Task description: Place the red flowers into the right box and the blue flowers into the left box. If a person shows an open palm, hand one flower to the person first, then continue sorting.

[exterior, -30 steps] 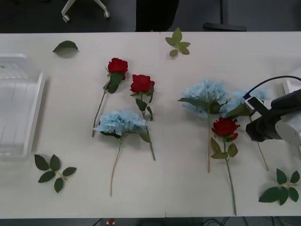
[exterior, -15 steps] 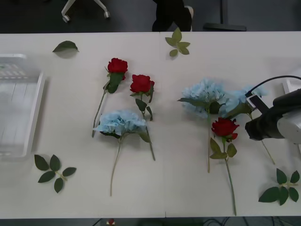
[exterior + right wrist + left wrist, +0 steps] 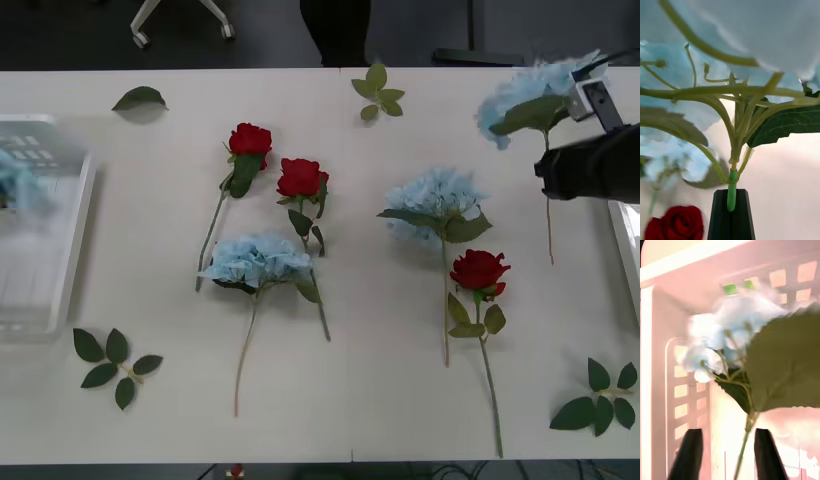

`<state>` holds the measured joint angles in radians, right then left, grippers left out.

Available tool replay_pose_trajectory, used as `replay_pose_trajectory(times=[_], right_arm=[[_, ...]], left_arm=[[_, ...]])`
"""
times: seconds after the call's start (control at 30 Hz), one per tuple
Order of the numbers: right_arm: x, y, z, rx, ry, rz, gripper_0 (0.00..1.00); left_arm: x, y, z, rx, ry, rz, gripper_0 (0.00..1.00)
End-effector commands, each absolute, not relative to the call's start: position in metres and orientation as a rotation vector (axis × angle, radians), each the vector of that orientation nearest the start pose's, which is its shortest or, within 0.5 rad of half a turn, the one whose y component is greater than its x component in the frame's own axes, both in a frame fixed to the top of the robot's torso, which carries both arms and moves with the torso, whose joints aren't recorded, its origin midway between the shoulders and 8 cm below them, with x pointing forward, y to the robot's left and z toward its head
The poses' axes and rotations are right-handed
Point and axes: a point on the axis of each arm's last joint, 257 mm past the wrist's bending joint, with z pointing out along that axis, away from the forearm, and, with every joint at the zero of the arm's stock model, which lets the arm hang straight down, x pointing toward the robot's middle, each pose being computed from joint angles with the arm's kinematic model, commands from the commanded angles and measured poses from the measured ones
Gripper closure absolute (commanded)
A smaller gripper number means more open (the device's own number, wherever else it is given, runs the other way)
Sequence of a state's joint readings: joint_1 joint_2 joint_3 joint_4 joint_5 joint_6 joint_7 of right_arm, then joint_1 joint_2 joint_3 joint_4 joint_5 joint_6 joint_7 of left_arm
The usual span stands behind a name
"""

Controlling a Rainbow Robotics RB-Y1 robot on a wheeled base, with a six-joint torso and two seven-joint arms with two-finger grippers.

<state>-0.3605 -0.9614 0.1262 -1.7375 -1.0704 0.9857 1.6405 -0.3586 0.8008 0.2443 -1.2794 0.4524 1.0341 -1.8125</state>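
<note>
The right gripper (image 3: 731,215), at 2 o'clock on the table (image 3: 400,400), is clamped on the stem of a blue flower (image 3: 530,95) held clear of the surface. The left gripper (image 3: 728,452), fingers spread, has what looks like another blue flower (image 3: 733,330) between them over the left box (image 3: 60,260) at 9 o'clock. 3 red flowers (image 3: 480,270) lie mid-table

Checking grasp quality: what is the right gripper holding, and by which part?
The right gripper is shut on a blue flower, pinching its green stem just below the head.
</note>
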Motion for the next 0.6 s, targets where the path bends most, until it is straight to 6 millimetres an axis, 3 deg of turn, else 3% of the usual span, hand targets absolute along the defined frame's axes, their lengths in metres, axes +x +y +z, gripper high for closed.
replay_pose_trajectory(times=[0.03, 0.1, 0.23, 0.27, 0.4, 0.53, 0.6], right_arm=[[0.546, -0.243, -0.090, -0.613, 1.983, 0.259, 1.00], [0.545, -0.216, -0.070, -0.657, 1.903, 0.311, 1.00], [0.537, -0.163, -0.033, -0.722, 1.783, 0.469, 1.00], [0.532, -0.142, -0.017, -0.749, 1.734, 0.542, 1.00], [0.518, -0.092, 0.012, -0.865, 1.596, 0.633, 1.00], [0.503, -0.047, 0.041, -0.956, 1.463, 0.711, 1.00], [0.496, -0.029, 0.053, -1.002, 1.400, 0.717, 1.00]], left_arm=[[0.526, 0.598, -0.183, -0.005, 2.318, 0.534, 0.29], [0.528, 0.591, -0.183, -0.004, 2.319, 0.491, 0.20], [0.529, 0.571, -0.171, 0.024, 2.333, 0.408, 0.15], [0.529, 0.558, -0.161, 0.050, 2.337, 0.373, 0.15], [0.528, 0.509, -0.133, 0.164, 2.334, 0.273, 0.15], [0.527, 0.452, -0.109, 0.297, 2.296, 0.142, 0.13], [0.523, 0.425, -0.103, 0.355, 2.279, 0.056, 0.07]])
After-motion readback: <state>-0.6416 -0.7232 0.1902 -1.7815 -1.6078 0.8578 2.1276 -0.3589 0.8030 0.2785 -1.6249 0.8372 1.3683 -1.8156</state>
